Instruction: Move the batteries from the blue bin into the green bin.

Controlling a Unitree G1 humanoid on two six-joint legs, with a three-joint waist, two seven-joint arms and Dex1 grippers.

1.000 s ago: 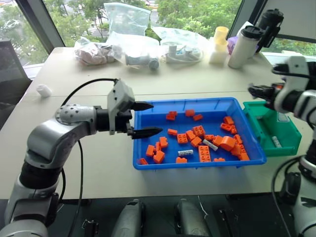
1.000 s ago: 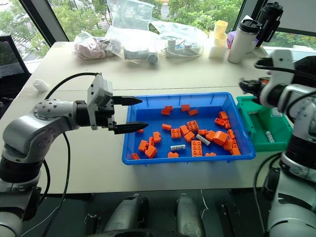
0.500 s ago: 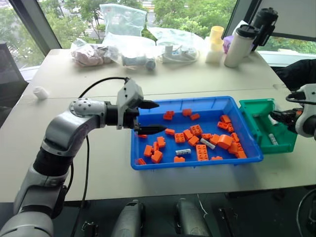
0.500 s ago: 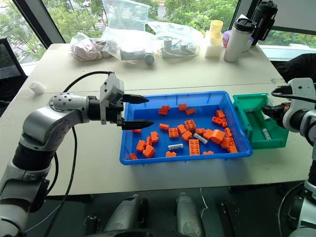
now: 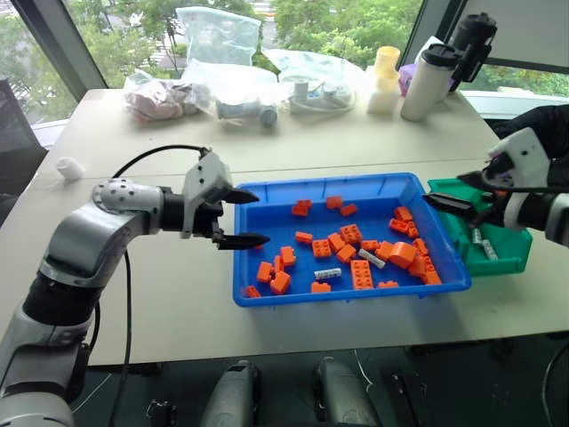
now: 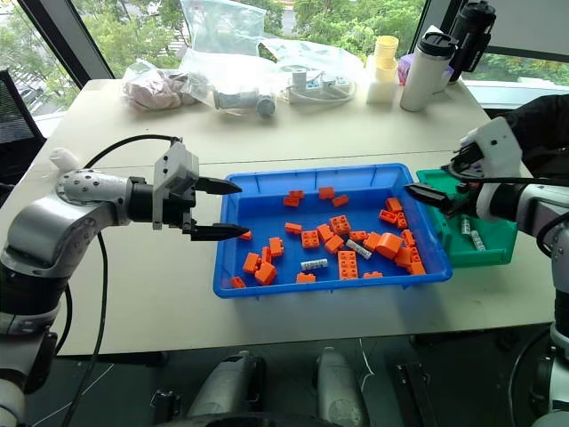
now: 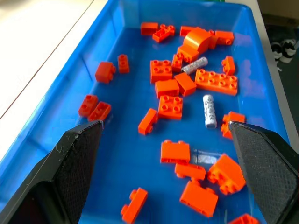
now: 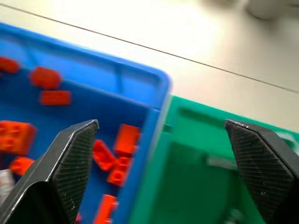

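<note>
The blue bin (image 5: pixel 329 181) sits mid-table, scattered with several orange bricks and two batteries (image 5: pixel 328 274) (image 5: pixel 373 259). In the left wrist view these batteries (image 7: pixel 209 111) (image 7: pixel 194 65) lie ahead of the fingers. Against its right side stands the green bin (image 5: pixel 511 242), with two batteries (image 5: pixel 477 237) (image 5: pixel 490 250) inside. My left gripper (image 5: pixel 255 217) is open over the blue bin's left rim, pointing inward. My right gripper (image 5: pixel 455 192) is open and empty above the seam between the two bins. In the right wrist view, the blue bin's corner (image 8: pixel 159 81) and the green bin (image 8: pixel 201 154) lie between its fingers.
Plastic bags (image 5: pixel 218 80), a white bottle (image 5: pixel 422 84), a black flask (image 5: pixel 469 40) and stacked cups (image 5: pixel 384 80) line the table's far edge. A small white object (image 5: pixel 68 168) lies at the left. Dark fabric (image 5: pixel 542 124) shows at the far right.
My right gripper went from shut to open and swung from the green bin's far side towards the blue bin. A second battery now lies in the green bin. My left gripper drifted slightly left.
</note>
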